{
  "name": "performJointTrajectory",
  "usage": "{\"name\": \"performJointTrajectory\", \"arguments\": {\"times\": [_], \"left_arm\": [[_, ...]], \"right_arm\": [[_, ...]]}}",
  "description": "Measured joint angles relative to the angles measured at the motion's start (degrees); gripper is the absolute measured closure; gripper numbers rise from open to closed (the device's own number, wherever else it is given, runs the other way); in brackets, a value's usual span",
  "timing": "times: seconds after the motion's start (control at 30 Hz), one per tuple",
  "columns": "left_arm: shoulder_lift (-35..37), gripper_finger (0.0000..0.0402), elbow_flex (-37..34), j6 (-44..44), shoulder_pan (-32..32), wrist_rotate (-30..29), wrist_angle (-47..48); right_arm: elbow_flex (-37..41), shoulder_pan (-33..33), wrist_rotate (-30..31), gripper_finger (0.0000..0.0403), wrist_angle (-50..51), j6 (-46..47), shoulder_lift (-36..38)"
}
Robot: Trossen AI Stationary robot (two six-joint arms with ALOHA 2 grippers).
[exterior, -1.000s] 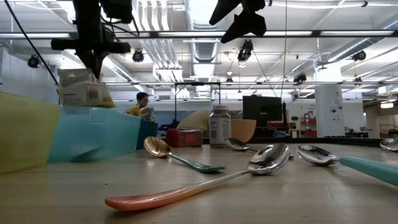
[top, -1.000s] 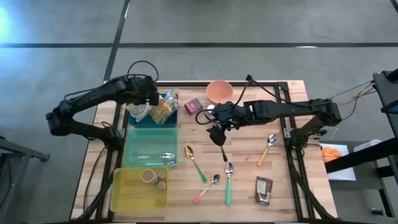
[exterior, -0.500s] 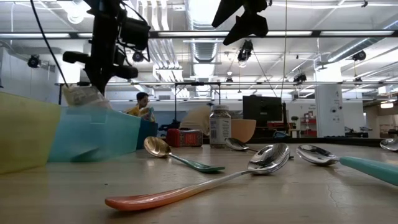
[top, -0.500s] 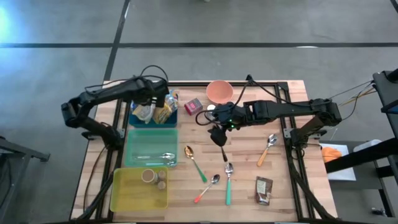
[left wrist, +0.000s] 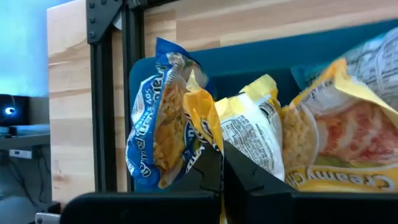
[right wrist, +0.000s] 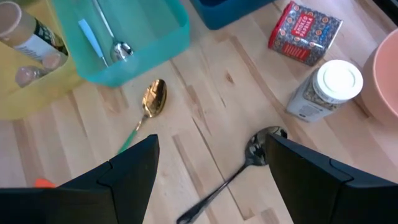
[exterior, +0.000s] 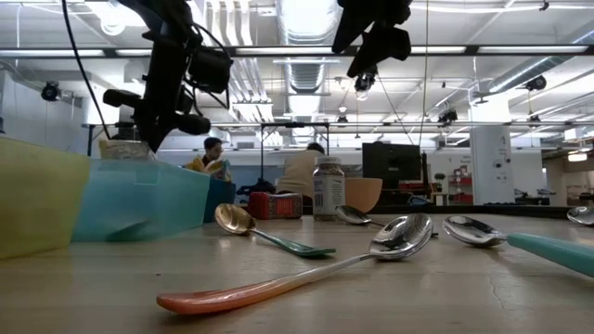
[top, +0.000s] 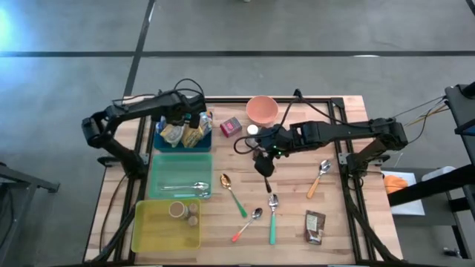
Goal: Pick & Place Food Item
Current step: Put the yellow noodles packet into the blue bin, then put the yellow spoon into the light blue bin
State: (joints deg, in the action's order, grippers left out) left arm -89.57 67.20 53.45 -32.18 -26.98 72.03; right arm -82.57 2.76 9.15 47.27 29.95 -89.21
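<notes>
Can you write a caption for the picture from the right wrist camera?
Open right gripper hovering over a dark spoon, beside a spice jar and red box.

Left tool shut, arm extended at table's far left; right tool wide open mid-table.

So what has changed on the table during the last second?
The left gripper, shut, moved rightward over the blue bin of food packets. The right gripper, open, shifted slightly away from the teal tray. Spoons and the jar stayed put.
</notes>
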Motion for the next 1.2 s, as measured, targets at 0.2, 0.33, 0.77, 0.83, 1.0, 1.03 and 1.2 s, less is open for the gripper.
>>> {"name": "performJointTrajectory", "arguments": {"times": [0.2,0.33,0.77,0.83,1.0,1.03,1.2], "left_arm": [[-3.4,0.0401,0.0,-0.9,0.6,1.5,-0.3],[-4.8,0.0401,0.0,-1.2,1.1,2.2,-1.8],[-5.7,0.0394,0.0,-3.6,1.7,3.1,-4.8],[-5.5,0.0382,0.0,-4.0,1.7,3.2,-4.7],[-5.4,0.0339,0.0,-4.0,1.7,3.2,-4.5],[-5.4,0.033,0.0,-4.1,1.7,3.2,-4.5],[-5.4,0.0287,0.0,-5.0,1.7,3.2,-4.6]], "right_arm": [[0.6,0.2,-0.1,0.0113,0.1,0.1,0.0],[0.8,0.4,-0.1,0.0113,0.0,0.1,0.0],[2.6,0.5,-0.2,0.0113,0.5,2.9,0.0],[2.7,0.7,-0.2,0.0113,0.5,2.9,0.0],[2.8,0.7,-0.1,0.0113,0.5,2.9,0.0],[2.8,0.7,-0.1,0.0113,0.5,2.8,0.0],[2.8,0.7,-0.1,0.0113,0.5,2.7,0.0]]}}
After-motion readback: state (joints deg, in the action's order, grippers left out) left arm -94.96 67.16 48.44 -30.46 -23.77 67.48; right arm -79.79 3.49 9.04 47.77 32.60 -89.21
